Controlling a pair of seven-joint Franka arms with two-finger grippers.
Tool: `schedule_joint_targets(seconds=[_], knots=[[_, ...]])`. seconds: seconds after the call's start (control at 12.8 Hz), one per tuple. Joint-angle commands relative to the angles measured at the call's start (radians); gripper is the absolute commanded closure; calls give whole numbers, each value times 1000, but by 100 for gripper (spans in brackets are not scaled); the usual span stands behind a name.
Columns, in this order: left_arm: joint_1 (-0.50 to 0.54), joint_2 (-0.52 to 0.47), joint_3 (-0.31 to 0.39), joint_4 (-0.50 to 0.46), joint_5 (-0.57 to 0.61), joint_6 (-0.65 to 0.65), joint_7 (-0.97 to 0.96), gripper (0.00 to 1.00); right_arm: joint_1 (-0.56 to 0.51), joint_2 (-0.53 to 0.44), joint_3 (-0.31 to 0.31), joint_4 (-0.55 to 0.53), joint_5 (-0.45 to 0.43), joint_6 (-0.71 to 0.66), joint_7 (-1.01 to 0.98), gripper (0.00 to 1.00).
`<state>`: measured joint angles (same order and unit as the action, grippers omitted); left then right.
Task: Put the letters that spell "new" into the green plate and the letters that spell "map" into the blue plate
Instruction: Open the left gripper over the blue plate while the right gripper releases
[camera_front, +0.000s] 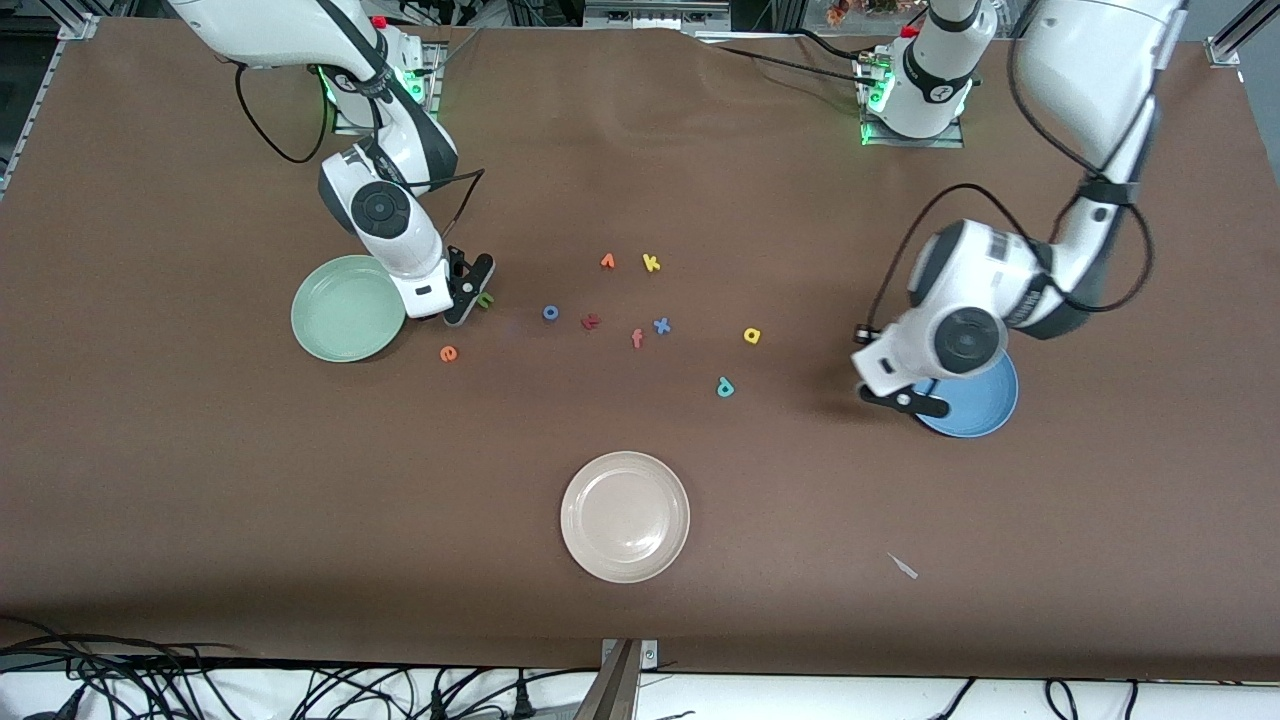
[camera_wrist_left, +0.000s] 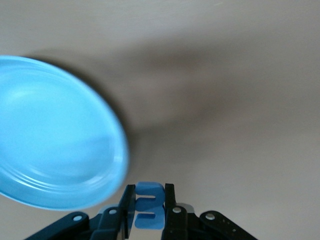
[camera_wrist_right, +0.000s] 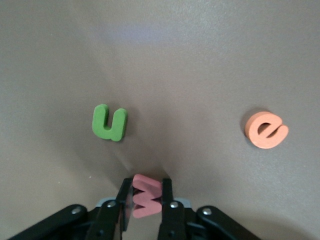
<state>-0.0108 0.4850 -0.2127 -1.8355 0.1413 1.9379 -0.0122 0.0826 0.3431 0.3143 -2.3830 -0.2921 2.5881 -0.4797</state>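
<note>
Salmon-pink w (camera_wrist_right: 146, 197): soft foam, pinched edgewise in the right gripper (camera_wrist_right: 145, 205), low beside the green plate (camera_front: 347, 308), presumably for carrying there. Green n (camera_wrist_right: 109, 123) and orange-red e (camera_wrist_right: 266, 130) lay flat nearby on the table. Blue m (camera_wrist_left: 149, 206): we found it clamped in the left gripper (camera_wrist_left: 150, 212) at the glossy blue plate's (camera_wrist_left: 50, 135) rim. Yellow a (camera_front: 752, 336) and teal p (camera_front: 725, 387) lay mid-table.

A robotics lab, by the look of it. Two white arms bolted to base plates (camera_front: 910, 130) with green status lights, over a tabletop (camera_front: 200, 480) wrapped in brown paper. Aluminium framing at the corners, loose cables (camera_front: 300, 690) along the near edge.
</note>
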Motion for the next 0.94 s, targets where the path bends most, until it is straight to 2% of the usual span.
schedule_joint_targets(seconds=[0.0, 0.16, 0.23, 0.31, 0.47, 0.55, 0.7, 0.86], knots=[[83, 33, -14, 7, 111, 2, 182, 100, -6, -33, 8, -10, -13, 3, -14, 100], [107, 69, -14, 2, 132, 62, 190, 93, -6, -90, 17, 16, -12, -72, -4, 100], [107, 73, -14, -4, 132, 78, 190, 53, -6, -122, 19, 53, -10, -144, 0, 100], [107, 70, -17, 1, 130, 73, 190, 1, -7, -136, 19, 101, -7, -223, 0, 100], [107, 57, -20, 13, 113, 53, 184, 0, -10, -134, -3, 189, -7, -360, -19, 100], [103, 52, -24, 31, 83, 35, 172, 0, -10, -134, -42, 186, -9, -367, -29, 100], [77, 49, -28, 33, -29, 36, 62, 0, -12, -121, -99, 160, -9, -321, -75, 100], [64, 47, -101, 24, -45, 76, -102, 0, -12, -121, -156, 79, -9, -200, -126, 100]])
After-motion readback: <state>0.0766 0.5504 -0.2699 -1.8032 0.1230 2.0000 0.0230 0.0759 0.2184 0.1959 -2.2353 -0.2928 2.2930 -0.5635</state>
